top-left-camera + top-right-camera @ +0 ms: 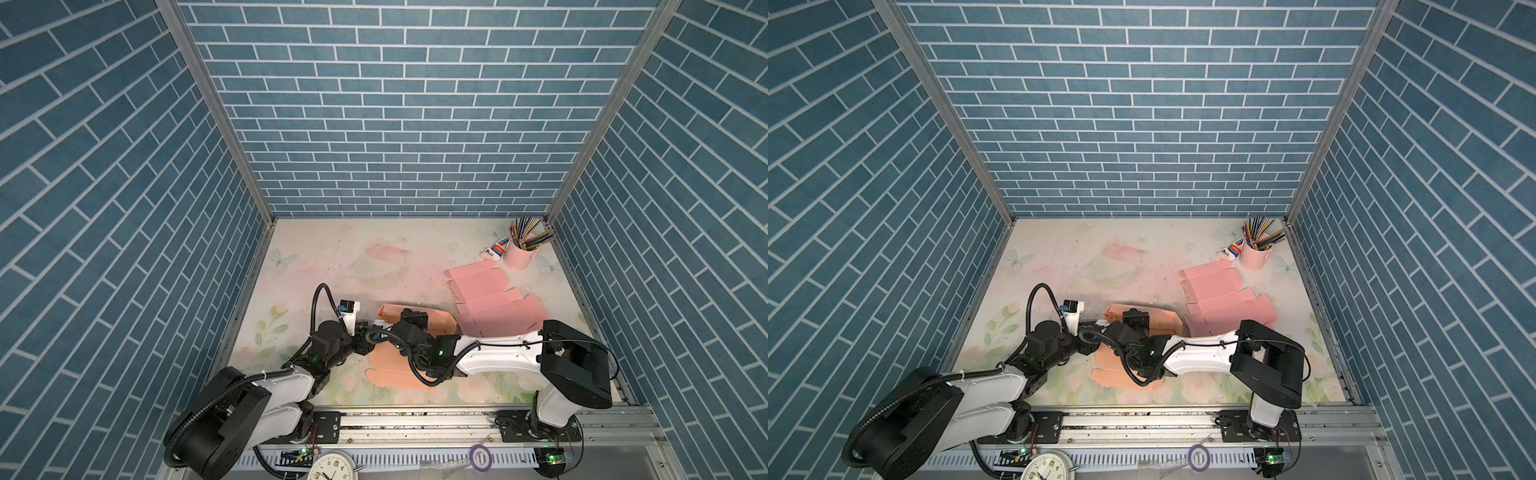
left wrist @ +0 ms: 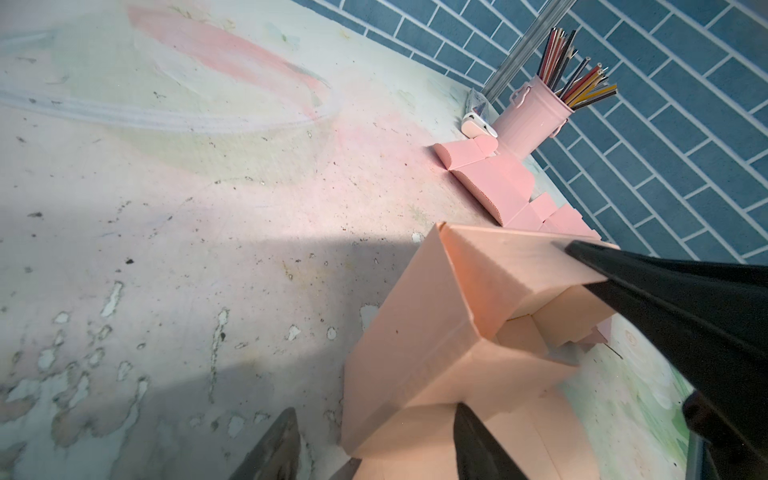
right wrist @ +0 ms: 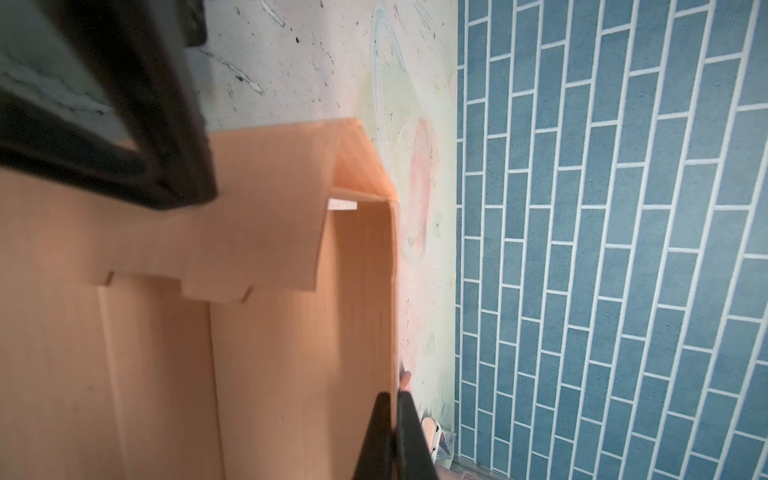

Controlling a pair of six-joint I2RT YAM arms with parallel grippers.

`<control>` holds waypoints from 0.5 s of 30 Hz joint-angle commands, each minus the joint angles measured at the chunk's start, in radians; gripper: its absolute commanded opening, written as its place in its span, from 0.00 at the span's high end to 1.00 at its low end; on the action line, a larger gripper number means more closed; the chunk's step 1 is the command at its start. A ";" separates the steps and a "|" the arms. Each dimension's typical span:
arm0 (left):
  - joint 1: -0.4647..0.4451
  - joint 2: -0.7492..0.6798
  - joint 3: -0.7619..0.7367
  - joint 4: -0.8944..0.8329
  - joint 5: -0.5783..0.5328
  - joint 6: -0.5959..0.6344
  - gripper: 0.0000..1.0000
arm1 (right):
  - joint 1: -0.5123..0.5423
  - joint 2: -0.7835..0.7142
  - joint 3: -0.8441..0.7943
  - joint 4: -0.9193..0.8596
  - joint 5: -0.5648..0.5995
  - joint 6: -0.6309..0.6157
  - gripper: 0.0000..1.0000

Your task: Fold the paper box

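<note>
**Jaws: right pinched on card, left spread**

Right gripper has its jaws closed on an upright side wall of the peach paper box, which lies lower centre on the mat in both top views. The grip probably steadies that wall while a flap folds inward. Left gripper stands with jaws apart astride the neighbouring wall, gripping nothing. Only the clock numerals are legible. The packet beside the pencil cup is too small to read.
</note>
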 commanded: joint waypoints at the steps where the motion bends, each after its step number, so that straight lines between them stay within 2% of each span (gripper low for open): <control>1: -0.013 0.024 -0.004 0.095 -0.015 0.041 0.40 | 0.019 0.026 -0.013 0.015 0.014 -0.022 1.00; 7: -0.038 0.083 -0.016 0.179 -0.013 0.044 0.41 | 0.027 0.036 -0.012 0.028 0.018 -0.015 1.00; 15: -0.064 0.140 0.014 0.202 -0.059 0.080 0.50 | 0.035 0.039 -0.008 0.023 0.018 0.004 1.00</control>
